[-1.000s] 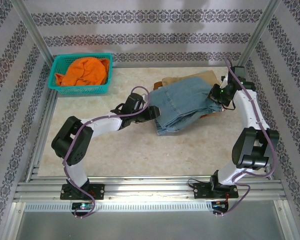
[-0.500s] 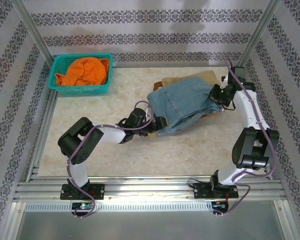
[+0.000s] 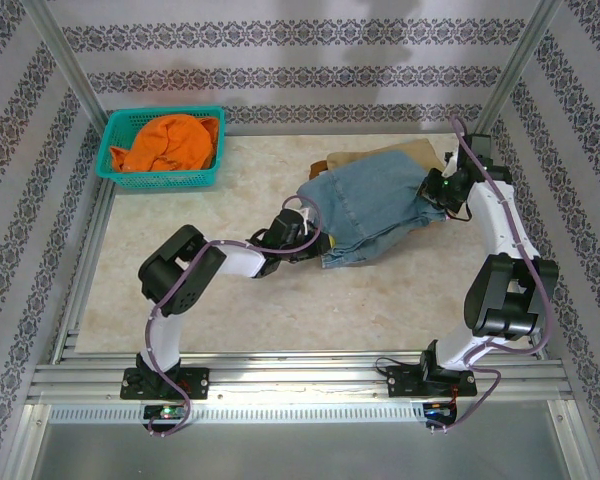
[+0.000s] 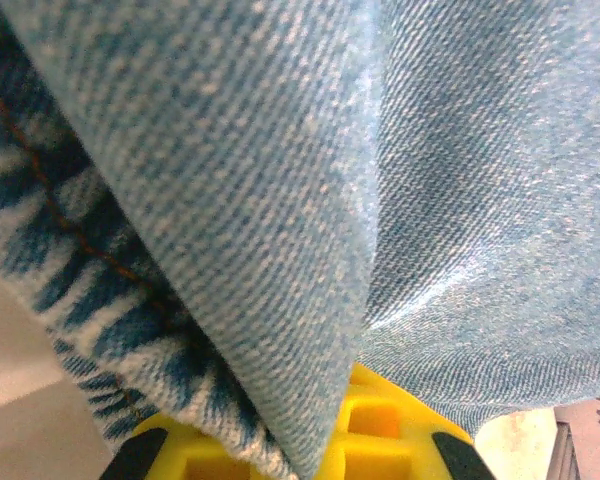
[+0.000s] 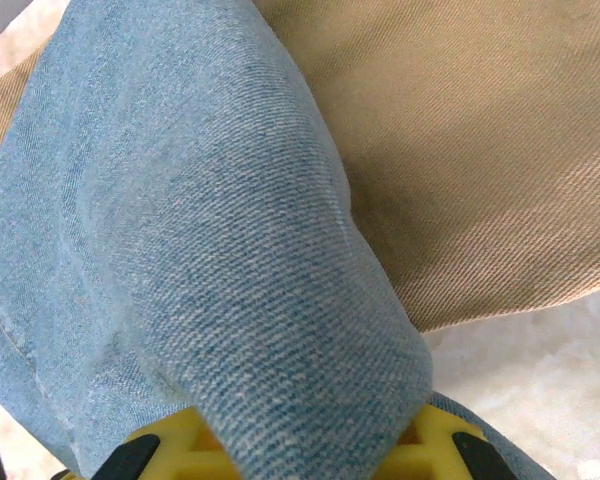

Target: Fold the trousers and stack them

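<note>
The left gripper [image 3: 308, 238] and right gripper [image 3: 432, 190] each pinch the faded light-blue denim jeans [image 3: 372, 203]; best lowered level, squarely atop the tan khaki trousers [image 3: 395, 156].

The left arm rises from its base at the near edge, doubles back at a raised elbow, and then runs low across the worktop toward the middle. Its left gripper [image 3: 305, 240] is closed on the near left edge of the trousers [image 3: 370, 205], with denim bunched over its yellow fingers [image 4: 380, 425]. The right arm stands taller, going up from its base through a bent elbow and a long white link to the far right, where the wrist turns inward and the right gripper [image 3: 435, 190] is clamped on the trousers' right edge, its fingers [image 5: 170, 445] buried in the cloth.
</note>
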Available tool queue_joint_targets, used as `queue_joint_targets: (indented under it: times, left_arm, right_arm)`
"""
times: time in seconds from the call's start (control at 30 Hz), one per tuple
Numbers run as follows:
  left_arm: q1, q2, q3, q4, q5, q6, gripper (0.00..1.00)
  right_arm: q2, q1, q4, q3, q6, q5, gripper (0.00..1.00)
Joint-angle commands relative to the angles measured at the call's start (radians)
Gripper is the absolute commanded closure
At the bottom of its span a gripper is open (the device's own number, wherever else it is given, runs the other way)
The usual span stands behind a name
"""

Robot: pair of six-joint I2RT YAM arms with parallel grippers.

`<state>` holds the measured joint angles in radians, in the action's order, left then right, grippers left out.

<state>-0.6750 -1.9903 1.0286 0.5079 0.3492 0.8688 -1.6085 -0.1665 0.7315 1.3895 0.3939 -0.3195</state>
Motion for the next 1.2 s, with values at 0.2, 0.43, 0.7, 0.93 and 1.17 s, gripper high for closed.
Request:
queue_joint_targets:
  times: [0.2, 0.43, 0.7, 0.93, 1.17]
  left_arm:
    - [0.015, 0.336, 0.152, -0.384, -0.199, -0.25, 1.0]
    - [0.084, 0.387, 0.177, -0.414, -0.185, -0.242, 1.0]
    - [0.169, 0.369, 0.22, -0.395, -0.176, -0.257, 1.0]
    - [0.214, 0.358, 0.351, -0.459, -0.161, -0.275, 1.0]
    - [0.244, 0.361, 0.459, -0.522, -0.138, -0.287, 1.0]
  right_arm:
    - [0.083, 0.061, -0.028, 0.099, 0.034, 0.023, 1.0]
    - [0.032, 0.183, 0.031, 0.281, 0.017, 0.078, 1.0]
    - [-0.153, 0.202, 0.076, 0.532, -0.016, 0.141, 1.0]
    - [-0.297, 0.237, 0.148, 0.796, -0.008, 0.091, 1.0]
    - [-0.378, 0.288, 0.181, 0.991, 0.017, 0.067, 1.0]
